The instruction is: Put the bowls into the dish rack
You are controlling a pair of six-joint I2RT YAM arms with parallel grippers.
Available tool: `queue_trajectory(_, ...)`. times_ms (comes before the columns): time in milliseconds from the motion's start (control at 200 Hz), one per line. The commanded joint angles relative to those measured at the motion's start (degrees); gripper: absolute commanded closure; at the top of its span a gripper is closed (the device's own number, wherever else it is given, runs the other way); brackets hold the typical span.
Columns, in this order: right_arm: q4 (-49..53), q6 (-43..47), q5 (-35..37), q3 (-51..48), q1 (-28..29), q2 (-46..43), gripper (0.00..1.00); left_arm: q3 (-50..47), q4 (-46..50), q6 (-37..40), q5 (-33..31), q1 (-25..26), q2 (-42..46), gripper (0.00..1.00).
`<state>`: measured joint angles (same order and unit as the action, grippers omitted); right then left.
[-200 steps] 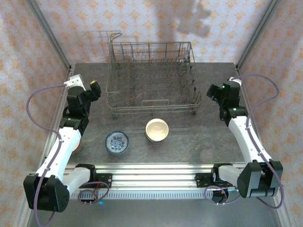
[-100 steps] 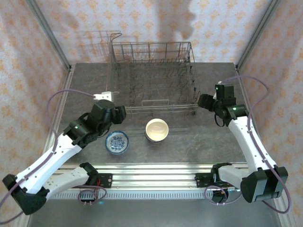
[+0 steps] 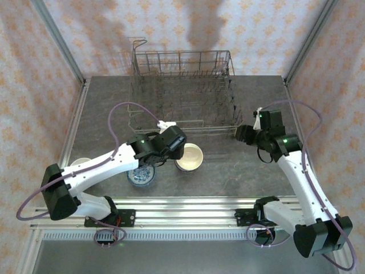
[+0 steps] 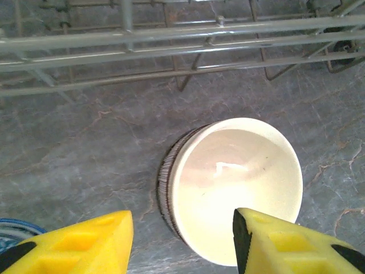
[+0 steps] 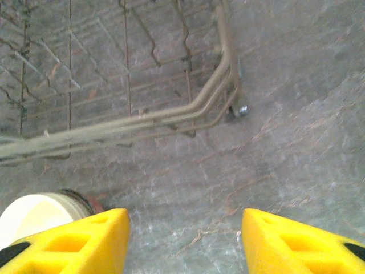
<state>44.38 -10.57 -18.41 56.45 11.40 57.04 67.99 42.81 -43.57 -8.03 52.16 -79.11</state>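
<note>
Change noted: the left arm has swung in from left of the dish rack (image 3: 182,129). Its pincer (image 4: 182,234) now hovers over the cream bowl (image 3: 189,156), just in front of the rack, jaws partly apart and holding nothing. The right pincer (image 5: 185,240) has moved closer to the rack's near right corner, over bare desk (image 3: 228,171), jaws likewise apart and empty.

Judgement: a first pick-up of the cream bowl is being lined up; loading has not begun.

Count: one rack, no bowls in it. Three bowls stand in front of the rack:
- the cream bowl
- a blue-and-white bowl (image 3: 138,176) partly under the left arm
- a pale bowl (image 3: 80,162) far left, mostly hidden

Whether the cream bowl is nested on another cannot be told.
</note>
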Motion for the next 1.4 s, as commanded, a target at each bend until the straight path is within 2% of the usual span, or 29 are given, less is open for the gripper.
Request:
queue_trajectory(0, 1.4, -2.0, -0.5, -2.2, 2.4, -0.8, 0.48, 1.9, -0.2, -1.6, 2.5, 0.6, -2.1, 0.50)
queue_trajectory(240, 2.9, -3.4, 2.5, -3.5, 5.4, -1.2, 0.51, 4.6, 2.1, 1.1, 2.2, 0.7, -9.1, 0.52)
queue_trajectory(530, 2.4, -5.0, 2.9, -5.5, 5.5, -2.5, 0.56, 10.5, 6.0, 2.6, -2.5, 0.7, -17.0, 0.54)
queue_trajectory(741, 2.4, -4.8, 3.6, -6.5, 5.6, -3.2, 0.57, 10.1, 6.1, 1.7, -5.5, 0.7, -18.1, 0.54)
queue_trajectory(1041, 1.1, -5.0, 3.3, -7.6, 5.5, -3.1, 0.57, 7.4, 3.1, 1.4, -7.7, 1.2, -15.7, 0.46)
queue_trajectory(1251, 1.2, -4.3, 3.3, -7.4, 5.6, -2.5, 0.57, 7.2, 3.1, 1.7, -6.2, 1.2, -18.7, 0.46)
queue_trajectory(1391, 1.2, -4.2, 3.1, -7.6, 5.6, -2.4, 0.58, 6.6, 1.4, 1.5, -4.6, 1.2, -19.3, 0.51)
